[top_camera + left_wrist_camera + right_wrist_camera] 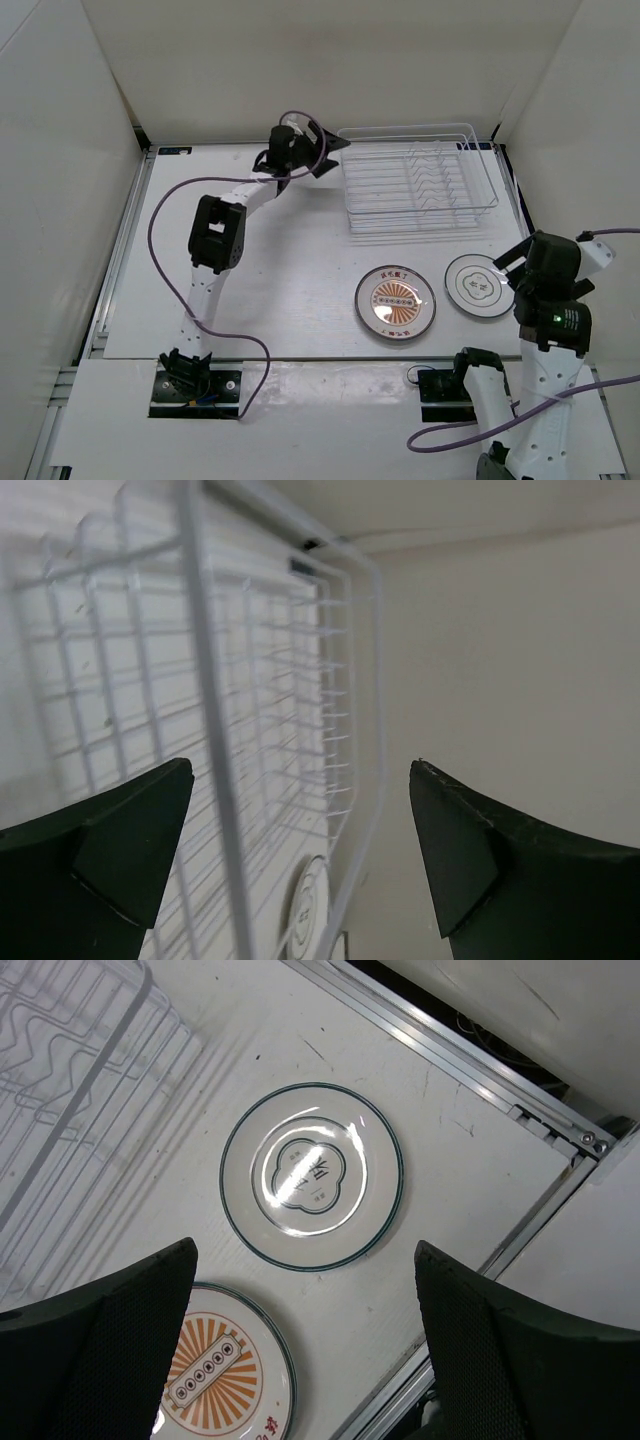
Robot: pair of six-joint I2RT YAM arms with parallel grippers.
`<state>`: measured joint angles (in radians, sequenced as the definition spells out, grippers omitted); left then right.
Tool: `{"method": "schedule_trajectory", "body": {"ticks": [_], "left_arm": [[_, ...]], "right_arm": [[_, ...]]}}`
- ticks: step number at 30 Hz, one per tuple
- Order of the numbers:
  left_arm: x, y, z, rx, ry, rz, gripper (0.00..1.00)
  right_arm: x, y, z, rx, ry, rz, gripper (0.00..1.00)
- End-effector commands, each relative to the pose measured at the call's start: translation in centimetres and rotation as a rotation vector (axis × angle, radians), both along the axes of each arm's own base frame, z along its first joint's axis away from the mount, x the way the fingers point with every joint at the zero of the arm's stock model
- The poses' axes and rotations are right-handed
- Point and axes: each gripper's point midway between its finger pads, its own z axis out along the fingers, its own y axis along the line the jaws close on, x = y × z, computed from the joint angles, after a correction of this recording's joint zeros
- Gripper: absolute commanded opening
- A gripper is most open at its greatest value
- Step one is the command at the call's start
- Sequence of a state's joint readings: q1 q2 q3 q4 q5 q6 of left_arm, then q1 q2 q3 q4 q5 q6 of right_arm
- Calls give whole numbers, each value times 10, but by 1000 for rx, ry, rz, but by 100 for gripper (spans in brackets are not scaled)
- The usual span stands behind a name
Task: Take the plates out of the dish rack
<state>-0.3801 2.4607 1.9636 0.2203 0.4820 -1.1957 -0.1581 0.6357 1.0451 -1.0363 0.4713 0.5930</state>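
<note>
The dish rack (pixel 415 180) of thin white wire stands at the back right with nothing in it. Both plates lie flat on the table in front of it: the orange sunburst plate (pixel 395 302) and, to its right, the white plate (pixel 479 285) with thin dark rings. My left gripper (pixel 338 155) is open at the rack's far left corner. In the left wrist view the left gripper (pixel 300 780) has a rack wire (pixel 215 780) running loose between its fingers. My right gripper (pixel 305 1260) hangs open above the white plate (pixel 312 1176), beside the orange plate (pixel 215 1380), holding nothing.
White enclosure walls close in the table on the back, left and right. A metal rail (pixel 480 1070) runs along the table's right edge. A purple cable (pixel 165 215) loops beside the left arm. The rack's corner (pixel 70 1080) shows in the right wrist view.
</note>
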Motion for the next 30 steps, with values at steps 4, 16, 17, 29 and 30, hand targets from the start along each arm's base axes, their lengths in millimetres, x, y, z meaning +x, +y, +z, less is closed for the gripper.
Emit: {"method": "schedule_trajectory", "body": {"ticks": [4, 16, 17, 29, 30], "left_arm": [[-38, 11, 169, -104, -319, -176, 100], [-248, 210, 64, 790, -38, 56, 100], [-259, 231, 80, 751, -63, 123, 100], [-383, 304, 30, 861, 12, 286, 100], [-386, 307, 26, 876, 11, 292, 100]], "right_arm": [[15, 2, 67, -123, -156, 101, 90], [3, 38, 103, -155, -210, 349, 90], [0, 43, 107, -134, -231, 366, 90], [-34, 52, 80, -2, -108, 359, 90], [-35, 56, 73, 12, -98, 379, 90]]}}
